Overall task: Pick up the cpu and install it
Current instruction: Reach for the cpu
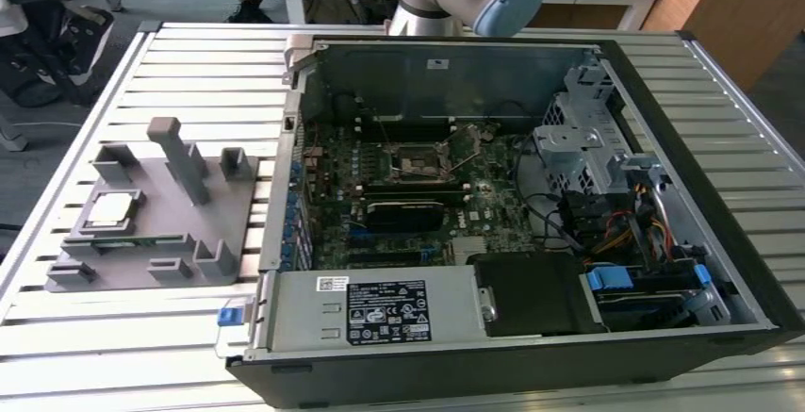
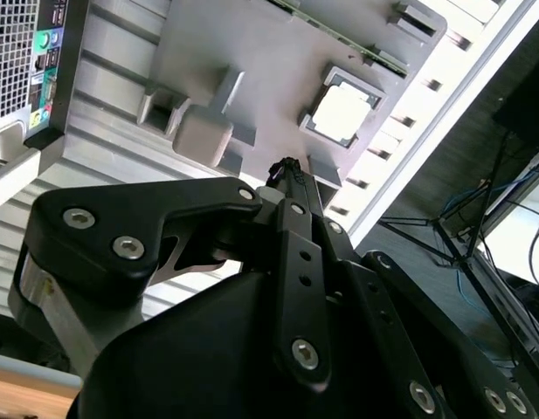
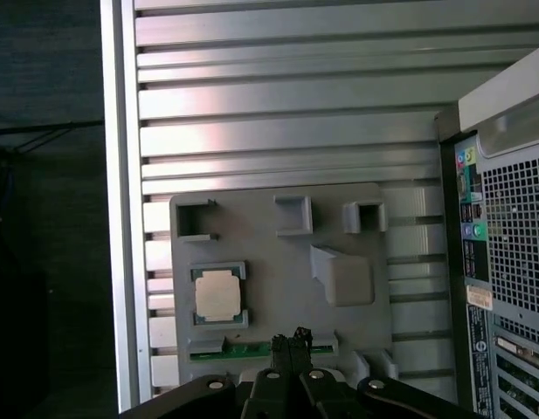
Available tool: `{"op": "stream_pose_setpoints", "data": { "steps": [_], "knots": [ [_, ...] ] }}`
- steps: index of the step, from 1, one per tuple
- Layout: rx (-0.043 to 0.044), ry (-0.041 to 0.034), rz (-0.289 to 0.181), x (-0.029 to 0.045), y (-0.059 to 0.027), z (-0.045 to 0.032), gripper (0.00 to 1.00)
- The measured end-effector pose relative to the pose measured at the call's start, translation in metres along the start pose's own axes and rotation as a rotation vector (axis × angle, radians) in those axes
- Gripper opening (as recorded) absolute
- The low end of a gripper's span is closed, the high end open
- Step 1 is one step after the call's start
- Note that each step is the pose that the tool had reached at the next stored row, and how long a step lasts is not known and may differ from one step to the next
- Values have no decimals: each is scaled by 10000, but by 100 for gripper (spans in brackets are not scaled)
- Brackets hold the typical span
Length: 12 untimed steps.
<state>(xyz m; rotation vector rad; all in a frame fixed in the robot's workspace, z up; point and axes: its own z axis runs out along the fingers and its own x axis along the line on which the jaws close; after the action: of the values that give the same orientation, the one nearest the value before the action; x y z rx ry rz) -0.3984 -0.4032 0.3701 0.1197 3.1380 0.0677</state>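
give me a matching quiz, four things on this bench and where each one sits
Things:
1. cpu
2. socket
3. grey tray
4. green memory stick

Places:
a. on the board inside the computer case
b. on the slatted table, at the exterior view's left of the case
c. in a narrow slot of the tray
d. in a square pocket of the tray

Pairs: 1-d, 2-a, 3-b, 4-c
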Motion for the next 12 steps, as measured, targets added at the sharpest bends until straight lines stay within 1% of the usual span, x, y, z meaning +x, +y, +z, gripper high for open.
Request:
{"op": "stream_pose_setpoints", "data": {
  "steps": [6, 12],
  "knots": [
    [1, 13, 2, 127, -12, 15, 12],
    [2, 19, 2, 280, -35, 42, 12]
  ]
}}
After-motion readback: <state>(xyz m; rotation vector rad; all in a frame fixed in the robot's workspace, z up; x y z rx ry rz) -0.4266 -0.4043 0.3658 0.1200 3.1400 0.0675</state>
